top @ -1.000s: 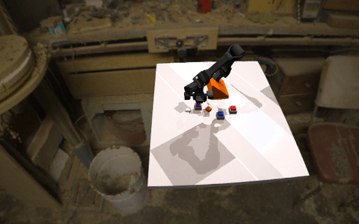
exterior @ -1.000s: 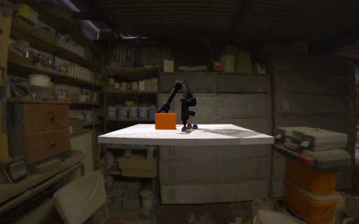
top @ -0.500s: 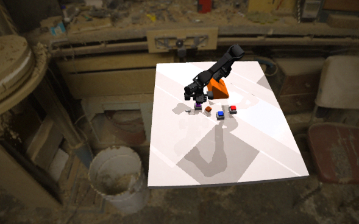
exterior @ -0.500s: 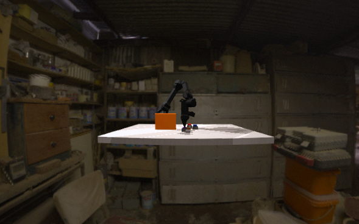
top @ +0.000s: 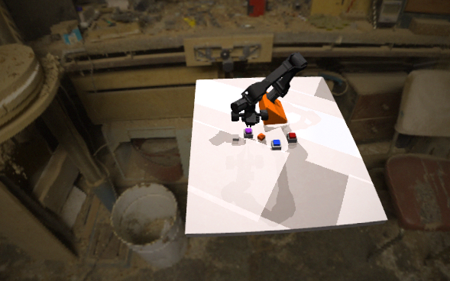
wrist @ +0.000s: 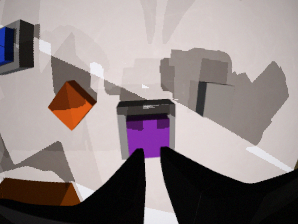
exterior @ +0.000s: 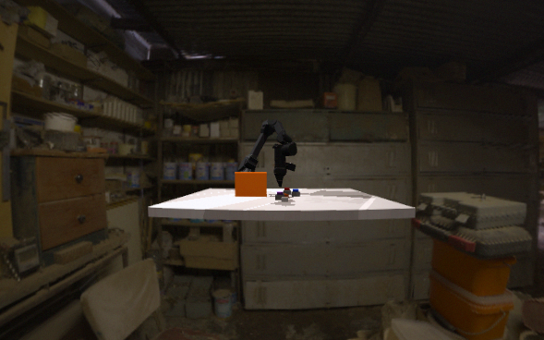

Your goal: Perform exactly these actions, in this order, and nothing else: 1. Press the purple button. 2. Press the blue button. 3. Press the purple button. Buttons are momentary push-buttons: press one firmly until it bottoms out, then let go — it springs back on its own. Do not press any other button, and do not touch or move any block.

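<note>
The purple button (top: 248, 132) sits on the white table, left of a small orange block (top: 261, 136), the blue button (top: 276, 143) and a red button (top: 292, 137). My gripper (top: 248, 124) points straight down just above the purple button, a small way off its top. In the wrist view the two black fingertips stand nearly together with a thin gap and nothing between them. They sit at the near edge of the purple button (wrist: 148, 137). The blue button (wrist: 8, 46) shows at the far left edge of the wrist view. The side view shows the gripper (exterior: 279, 184) a little above the buttons.
A small grey block (top: 235, 140) lies just left of the purple button. The small orange block (wrist: 72, 104) lies close on the other side. A large orange block (top: 274, 108) stands behind the buttons beside the arm's base.
</note>
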Controlling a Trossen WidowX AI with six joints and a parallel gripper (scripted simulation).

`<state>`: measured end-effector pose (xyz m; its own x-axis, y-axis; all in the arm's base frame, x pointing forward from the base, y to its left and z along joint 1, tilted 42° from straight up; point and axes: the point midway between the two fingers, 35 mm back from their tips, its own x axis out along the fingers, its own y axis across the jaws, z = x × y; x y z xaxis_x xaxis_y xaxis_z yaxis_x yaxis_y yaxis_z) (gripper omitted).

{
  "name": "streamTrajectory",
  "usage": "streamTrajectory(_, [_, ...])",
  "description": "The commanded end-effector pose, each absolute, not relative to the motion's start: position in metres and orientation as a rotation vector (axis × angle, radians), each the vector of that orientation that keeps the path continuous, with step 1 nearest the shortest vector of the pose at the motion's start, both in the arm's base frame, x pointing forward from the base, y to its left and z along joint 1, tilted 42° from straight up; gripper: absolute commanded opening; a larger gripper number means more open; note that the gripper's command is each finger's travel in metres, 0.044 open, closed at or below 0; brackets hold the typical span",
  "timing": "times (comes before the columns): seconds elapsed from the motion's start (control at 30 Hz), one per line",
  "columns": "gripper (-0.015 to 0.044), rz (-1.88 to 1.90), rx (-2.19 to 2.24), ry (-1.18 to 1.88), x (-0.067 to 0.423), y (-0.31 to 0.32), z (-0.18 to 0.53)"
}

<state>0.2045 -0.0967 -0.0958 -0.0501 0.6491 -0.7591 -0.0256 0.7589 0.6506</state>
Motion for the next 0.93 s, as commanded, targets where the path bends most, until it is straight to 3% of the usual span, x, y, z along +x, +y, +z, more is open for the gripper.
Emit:
streamTrajectory(0.0, [0.0125,0.594,0.475,1.542,0.218,-0.092,-0.081])
streamTrajectory(0.37, [0.0400,0.559,0.425,1.521,0.283,0.008,0.051])
streamTrajectory(0.67, [0.0400,0.596,0.516,1.533,0.252,0.109,0.158])
streamTrajectory(0.9, [0.0400,0.608,0.533,1.540,0.241,0.122,0.174])
